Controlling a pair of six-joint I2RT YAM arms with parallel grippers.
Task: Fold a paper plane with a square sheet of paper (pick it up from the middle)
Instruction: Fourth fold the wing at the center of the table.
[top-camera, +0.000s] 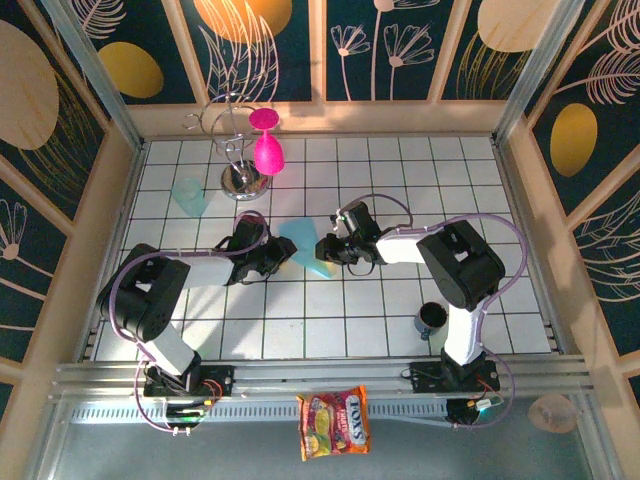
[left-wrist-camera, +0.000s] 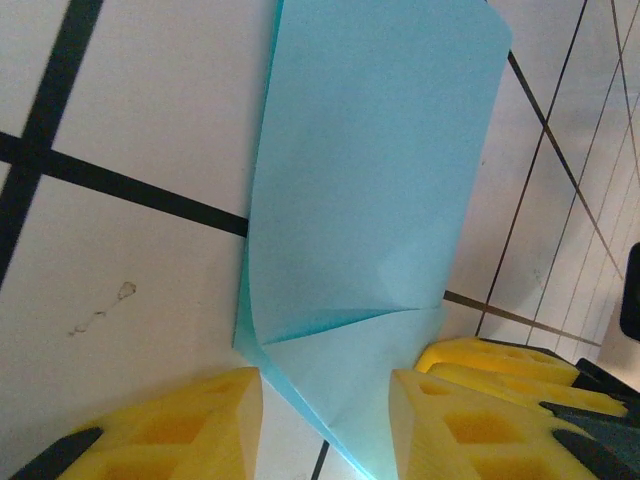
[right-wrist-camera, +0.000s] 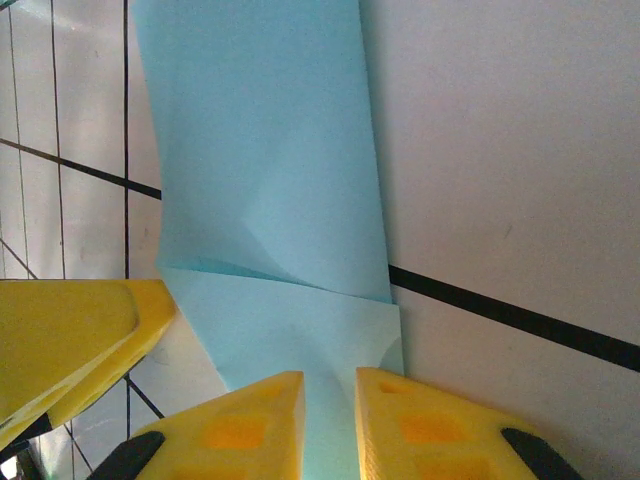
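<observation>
A white tiled table (top-camera: 400, 170) with black grid lines is enclosed by wood-framed wall panels (top-camera: 400, 50) painted with pale flowers on dark blue. The square sheet of paper (top-camera: 303, 245), light blue and already creased, is seen near the middle of the table, between the two grippers, which are set at either side of it. In the left wrist view the left gripper (left-wrist-camera: 325, 385) is held with its yellow fingers (left-wrist-camera: 200, 425) well apart. A folded corner of the sheet lies in the gap, and a diagonal crease is seen across it. In the right wrist view the right gripper (right-wrist-camera: 330, 380) is set over the same folded end of the sheet with only a narrow gap between its fingers (right-wrist-camera: 240, 435). The paper runs into that gap, but whether it is pinched cannot be told. A pale-teal cup (top-camera: 188, 196) and a pink goblet (top-camera: 266, 150) on a metal stand (top-camera: 240, 180) are placed well behind the paper, and a dark cup (top-camera: 432, 318) is placed beside the right arm.
</observation>
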